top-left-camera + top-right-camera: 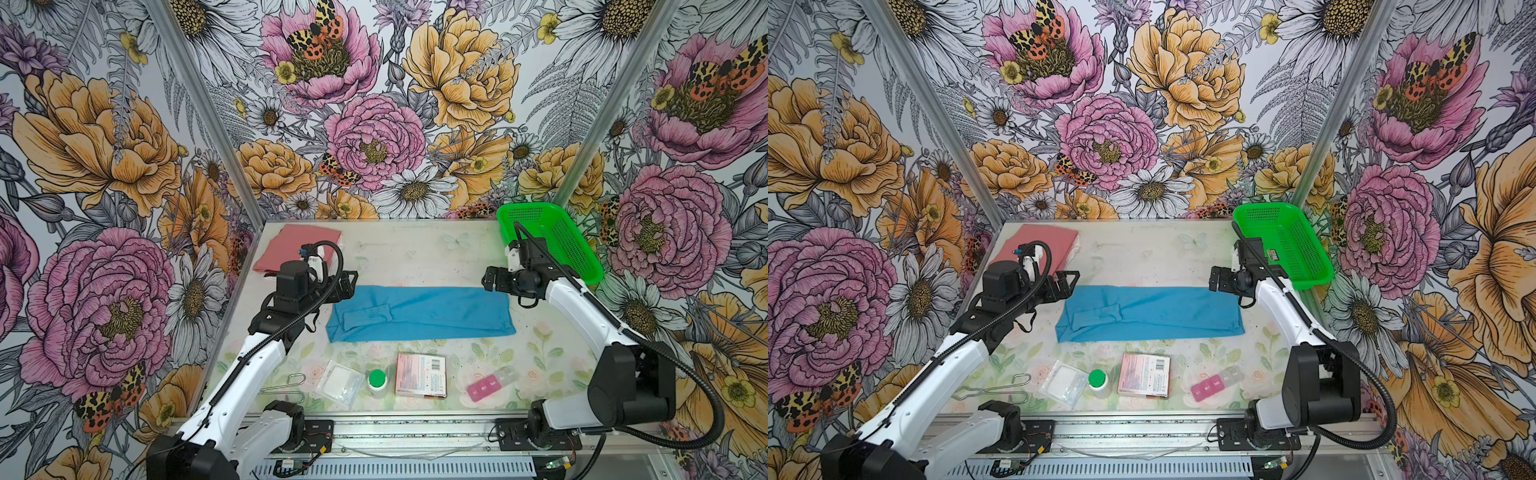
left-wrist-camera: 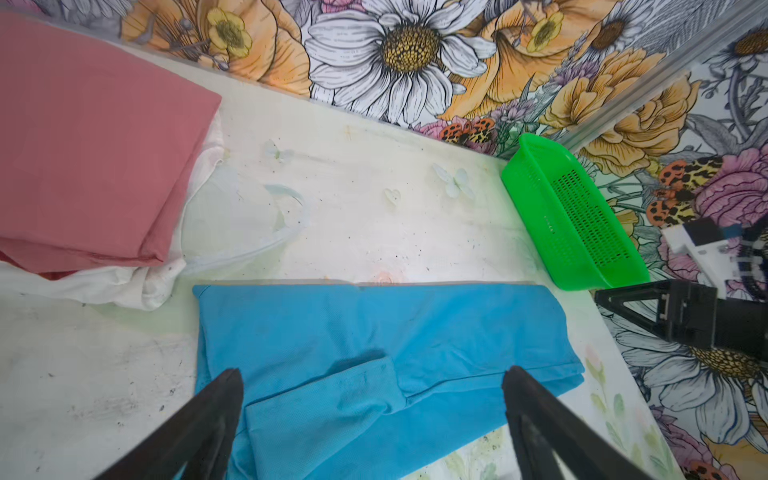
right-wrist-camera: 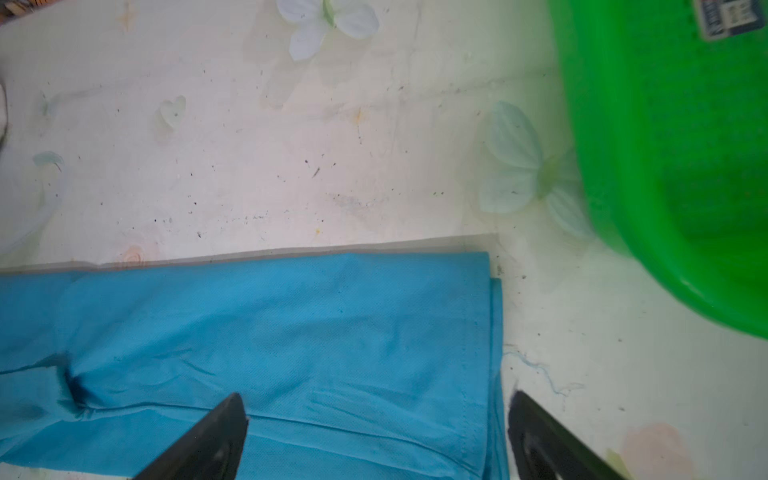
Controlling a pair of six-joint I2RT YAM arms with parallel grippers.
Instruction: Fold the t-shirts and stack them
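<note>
1. A pale, flower-printed surface [image 1: 415, 253] stands between floral-papered walls. Read it as a clock face, with 12 o'clock at the far wall and 6 o'clock at the arm bases.
2. A sky-blue t-shirt [image 1: 419, 313] lies flat at the centre. It is folded into a long band running from 9 o'clock to 3 o'clock, with a sleeve lying on top near the 9 o'clock end.
3. The left end effector [image 1: 348, 285] sits at the far corner of the band's 9 o'clock end, its jaws spread wide apart.
4. The right end effector [image 1: 492, 279] sits at the far corner of the 3 o'clock end, also spread wide.
5. A folded salmon-pink t-shirt [image 1: 291, 245] lies at 11 o'clock, resting on white fabric [image 2: 124, 286] that shows beneath its edges.
6. A green mesh basket [image 1: 561, 245] sits tilted at 2 o'clock.
7. Along the 6 o'clock edge, from 7 o'clock towards 5 o'clock, lie metal tongs [image 1: 286, 388], a clear bag [image 1: 338, 382], a green-capped bottle [image 1: 377, 380], a flat pink box [image 1: 421, 374] and a pink pill organiser [image 1: 482, 386].
</note>
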